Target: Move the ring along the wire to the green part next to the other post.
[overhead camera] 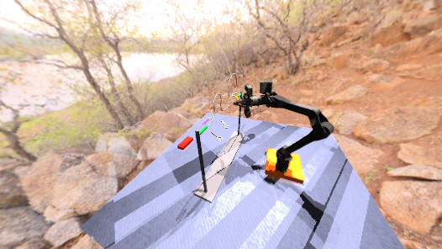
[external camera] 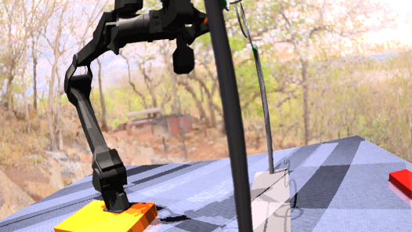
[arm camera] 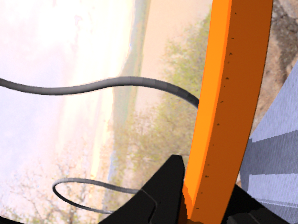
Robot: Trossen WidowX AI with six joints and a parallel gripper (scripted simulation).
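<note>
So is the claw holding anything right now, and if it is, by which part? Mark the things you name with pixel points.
Yes, the claw (overhead camera: 238,102) (arm camera: 184,165) holds the ring's orange handle (arm camera: 225,100), gripped near one end; which end can't be told.

No readable text, label, brand, number or sign shows in the top, exterior or wrist view, on the counter (overhead camera: 235,202) (external camera: 176,196) (arm camera: 272,155) or anything it carries; the small dark specks along the orange handle (arm camera: 220,100) form no legible characters.
</note>
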